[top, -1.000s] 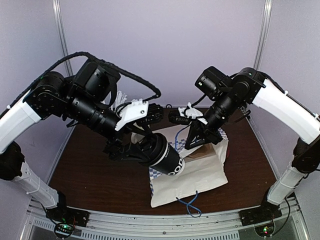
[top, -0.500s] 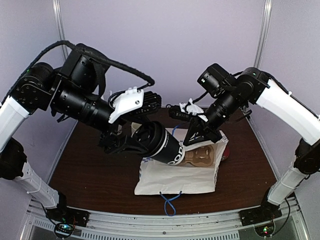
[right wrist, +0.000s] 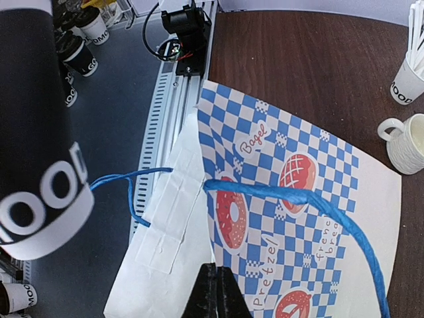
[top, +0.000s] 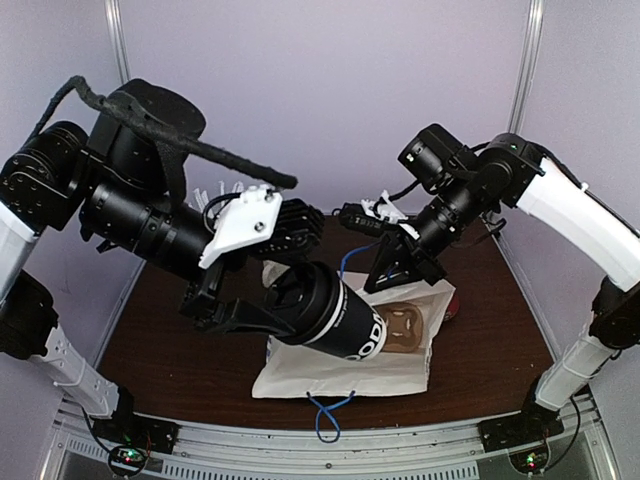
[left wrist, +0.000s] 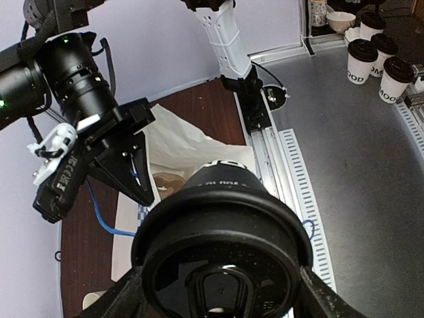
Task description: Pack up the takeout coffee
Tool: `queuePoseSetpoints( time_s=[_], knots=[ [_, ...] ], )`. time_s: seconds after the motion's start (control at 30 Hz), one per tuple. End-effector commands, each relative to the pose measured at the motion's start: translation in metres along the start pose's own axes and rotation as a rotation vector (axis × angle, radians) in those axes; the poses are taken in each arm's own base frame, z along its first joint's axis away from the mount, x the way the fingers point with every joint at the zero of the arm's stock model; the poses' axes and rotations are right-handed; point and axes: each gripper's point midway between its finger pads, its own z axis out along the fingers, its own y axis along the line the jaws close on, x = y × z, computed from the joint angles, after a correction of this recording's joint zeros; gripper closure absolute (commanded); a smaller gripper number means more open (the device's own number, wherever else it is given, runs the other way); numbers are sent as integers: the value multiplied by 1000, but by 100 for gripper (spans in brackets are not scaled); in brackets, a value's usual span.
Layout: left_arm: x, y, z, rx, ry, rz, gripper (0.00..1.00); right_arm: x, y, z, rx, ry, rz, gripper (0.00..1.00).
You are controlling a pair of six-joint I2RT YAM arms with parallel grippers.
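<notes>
The takeout coffee (top: 335, 322) is black with white lettering and a black lid, and it lies tilted on its side in the air. My left gripper (top: 262, 312) is shut on it near the lid. Its lid (left wrist: 222, 265) fills the left wrist view between the fingers (left wrist: 112, 301). The cup's base points at the mouth of a white paper bag (top: 340, 365) with blue handles. My right gripper (top: 397, 278) is shut on the bag's upper edge and holds it lifted. In the right wrist view the closed fingertips (right wrist: 216, 291) pinch the blue-checkered bag (right wrist: 298, 179), with the cup (right wrist: 33, 132) at the left.
A cream mug (right wrist: 414, 142) and a cup with white straws (right wrist: 407, 86) stand at the table's back. Several spare cups (left wrist: 371, 56) stand off the table. A blue handle loop (top: 325, 415) hangs over the front edge. The metal rail (left wrist: 271, 142) runs along the near edge.
My left arm has brought the cup forward and nearer the camera, in front of the bag mouth. The bag has slid left and forward. The right gripper stays shut on the bag.
</notes>
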Motion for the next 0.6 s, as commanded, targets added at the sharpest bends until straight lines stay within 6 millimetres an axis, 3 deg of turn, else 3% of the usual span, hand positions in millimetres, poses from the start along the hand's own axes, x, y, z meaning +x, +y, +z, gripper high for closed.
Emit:
queuePoseSetpoints(
  time_s=[0.0, 0.3, 0.57],
  knots=[
    [13, 1, 25, -18, 103, 49, 36, -9, 19, -19, -35, -70, -25, 100],
    [38, -2, 75, -53, 274, 179, 37, 7, 29, -17, -68, -63, -20, 100],
    [66, -4, 132, -119, 437, 384, 37, 18, 36, -13, -83, -72, -22, 100]
  ],
)
